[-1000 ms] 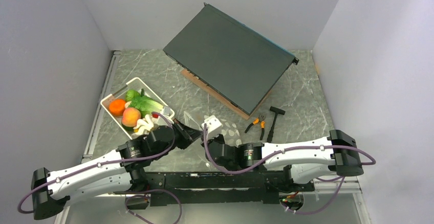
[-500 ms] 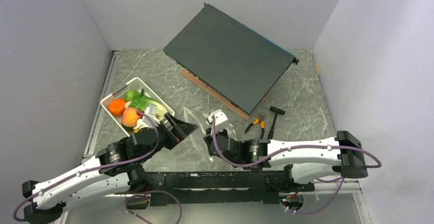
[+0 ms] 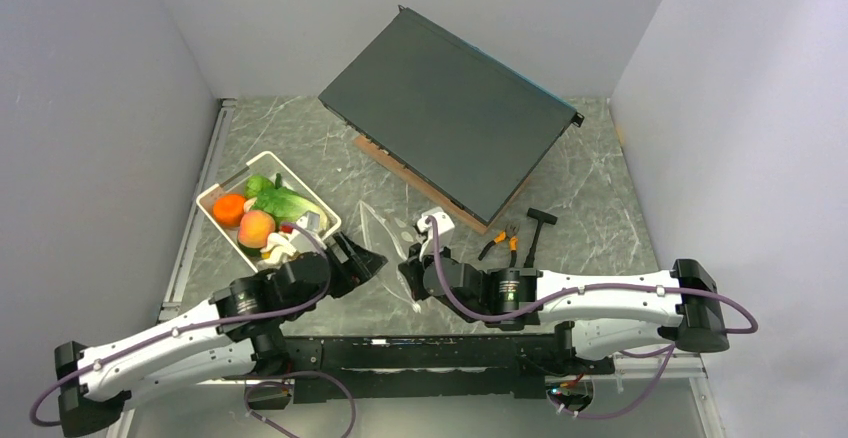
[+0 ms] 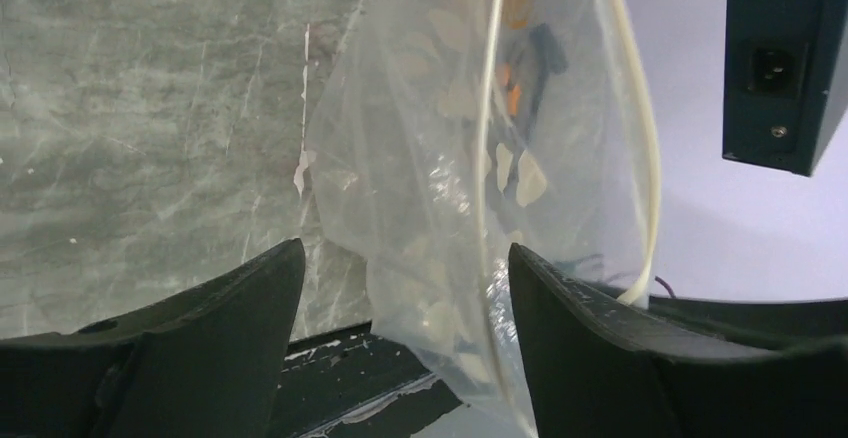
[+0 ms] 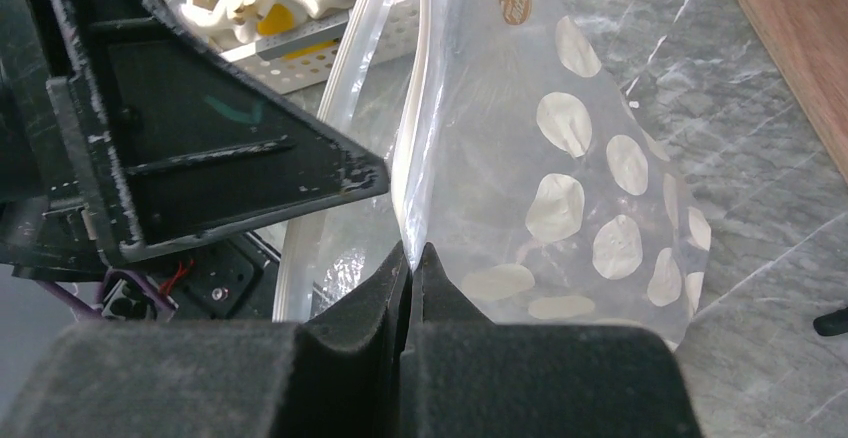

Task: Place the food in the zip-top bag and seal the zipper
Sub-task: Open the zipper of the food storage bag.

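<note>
Clear plastic printed with white dots, the zip-top bag (image 3: 383,230) stands up off the bench (image 3: 590,183) near its near edge, about midway across, between the two arms. Its whitish zipper (image 5: 414,148) runs along the mouth edge and down into the right tool (image 5: 412,258), whose jaws are pressed together on that edge and pinch the bag there. The left tool (image 4: 405,258) has its jaws well apart, the lower part of the bag hanging in the gap; it grips nothing. Whether the bag's bottom touches the bench I cannot tell. No food shows inside the bag. The food (image 3: 256,220), an orange, green lettuce leaves, a peach-coloured fruit and white mushrooms, lies in a white perforated basket (image 3: 213,194) just left of the left tool. To the right of the bag lie orange-handled pliers (image 3: 499,243) and a dark hammer (image 3: 535,228), side by side. Farther back a dark flat case (image 3: 450,113) rests tilted on a wooden board (image 3: 415,180).
</note>
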`<action>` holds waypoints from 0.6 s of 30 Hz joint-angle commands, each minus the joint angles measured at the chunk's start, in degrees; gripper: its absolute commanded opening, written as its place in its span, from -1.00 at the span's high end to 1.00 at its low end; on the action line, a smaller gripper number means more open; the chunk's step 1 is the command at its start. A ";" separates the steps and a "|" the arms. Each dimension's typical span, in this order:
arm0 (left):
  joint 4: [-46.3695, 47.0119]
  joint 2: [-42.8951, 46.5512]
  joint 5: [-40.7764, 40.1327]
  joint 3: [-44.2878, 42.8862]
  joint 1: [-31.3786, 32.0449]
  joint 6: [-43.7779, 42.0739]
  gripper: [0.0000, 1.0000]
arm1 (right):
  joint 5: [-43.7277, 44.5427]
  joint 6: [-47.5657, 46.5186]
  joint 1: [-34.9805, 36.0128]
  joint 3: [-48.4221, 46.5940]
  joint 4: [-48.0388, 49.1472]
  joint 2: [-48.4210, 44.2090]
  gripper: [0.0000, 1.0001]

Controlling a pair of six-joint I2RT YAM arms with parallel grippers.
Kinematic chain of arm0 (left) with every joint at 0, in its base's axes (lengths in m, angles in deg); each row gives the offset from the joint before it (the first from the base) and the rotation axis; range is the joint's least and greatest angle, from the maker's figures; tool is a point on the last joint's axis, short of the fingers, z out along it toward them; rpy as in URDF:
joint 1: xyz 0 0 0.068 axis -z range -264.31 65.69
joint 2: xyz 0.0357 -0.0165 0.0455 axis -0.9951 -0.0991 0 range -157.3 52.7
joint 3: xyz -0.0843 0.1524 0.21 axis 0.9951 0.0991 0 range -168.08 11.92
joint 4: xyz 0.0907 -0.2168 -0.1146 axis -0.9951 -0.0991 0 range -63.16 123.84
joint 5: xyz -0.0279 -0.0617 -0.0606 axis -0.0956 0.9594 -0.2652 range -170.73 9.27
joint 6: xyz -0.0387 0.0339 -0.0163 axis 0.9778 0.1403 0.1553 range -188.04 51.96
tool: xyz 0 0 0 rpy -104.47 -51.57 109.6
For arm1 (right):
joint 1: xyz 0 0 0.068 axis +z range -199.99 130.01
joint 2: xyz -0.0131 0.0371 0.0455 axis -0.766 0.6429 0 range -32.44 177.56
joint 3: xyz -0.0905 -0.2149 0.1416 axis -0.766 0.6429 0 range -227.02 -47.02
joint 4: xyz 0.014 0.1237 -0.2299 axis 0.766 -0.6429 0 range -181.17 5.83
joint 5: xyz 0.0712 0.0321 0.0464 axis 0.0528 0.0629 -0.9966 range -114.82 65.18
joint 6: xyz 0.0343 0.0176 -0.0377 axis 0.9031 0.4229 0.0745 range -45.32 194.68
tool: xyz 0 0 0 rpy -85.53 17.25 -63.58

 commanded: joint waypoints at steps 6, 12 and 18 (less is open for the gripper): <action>-3.30 -12.65 -1.75 -11.78 0.26 -6.16 0.27 | 4.39 -1.48 -0.13 -5.61 -6.94 2.48 0.74; -2.23 -12.64 -0.92 -11.61 0.26 -6.31 0.98 | 10.15 -2.17 -0.02 -14.37 -19.64 8.88 0.39; 3.45 -9.53 0.09 -8.05 0.17 -5.35 1.00 | 14.41 -4.91 -0.03 -21.93 -26.64 13.72 0.04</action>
